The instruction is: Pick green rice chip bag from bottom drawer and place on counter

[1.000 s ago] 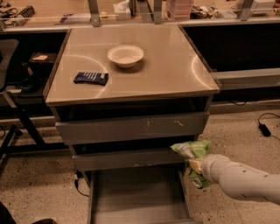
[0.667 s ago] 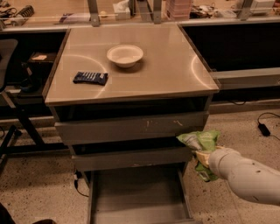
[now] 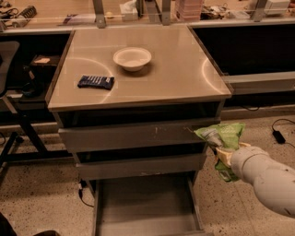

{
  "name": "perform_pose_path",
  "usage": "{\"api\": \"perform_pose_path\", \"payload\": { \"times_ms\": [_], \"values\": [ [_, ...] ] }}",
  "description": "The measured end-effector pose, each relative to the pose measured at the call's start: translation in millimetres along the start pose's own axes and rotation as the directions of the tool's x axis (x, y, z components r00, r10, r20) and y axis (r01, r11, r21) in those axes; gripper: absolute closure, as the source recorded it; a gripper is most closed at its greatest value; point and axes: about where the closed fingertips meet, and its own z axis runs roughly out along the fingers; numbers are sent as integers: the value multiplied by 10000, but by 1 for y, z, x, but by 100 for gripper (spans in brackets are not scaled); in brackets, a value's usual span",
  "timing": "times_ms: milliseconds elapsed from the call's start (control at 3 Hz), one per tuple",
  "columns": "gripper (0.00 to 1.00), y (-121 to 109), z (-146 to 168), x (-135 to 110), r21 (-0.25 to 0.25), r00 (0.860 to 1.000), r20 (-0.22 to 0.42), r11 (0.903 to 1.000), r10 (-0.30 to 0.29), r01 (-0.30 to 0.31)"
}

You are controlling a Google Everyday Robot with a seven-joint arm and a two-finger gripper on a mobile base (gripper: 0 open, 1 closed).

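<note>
The green rice chip bag (image 3: 222, 138) is held in the air to the right of the drawer cabinet, at the height of the upper drawers. My gripper (image 3: 224, 154) is shut on the bag, with the white arm reaching in from the lower right. The bottom drawer (image 3: 147, 221) is pulled open below; its tray shows nothing inside. The beige counter (image 3: 175, 69) is above and to the left of the bag.
A white bowl (image 3: 132, 58) and a dark blue snack packet (image 3: 96, 82) lie on the counter. Two wider grey drawers (image 3: 138, 136) stand slightly open. A cluttered workbench (image 3: 69, 14) runs behind. A cable and plug (image 3: 279, 135) lie on the floor at right.
The gripper has lifted the green bag upward and a little to the right, from beside the open bottom drawer to the height of the upper drawers.
</note>
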Motion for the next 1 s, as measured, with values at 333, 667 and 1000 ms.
{"api": "perform_pose_path", "payload": {
  "times_ms": [333, 667, 1000],
  "values": [
    [100, -19, -8, -33, 298, 9980, 593, 9992, 238, -256],
    [100, -56, -22, -80, 867, 9895, 1417, 9954, 293, -419],
    [100, -79, -37, -130, 1191, 9750, 2220, 9922, 106, -379]
  ]
}}
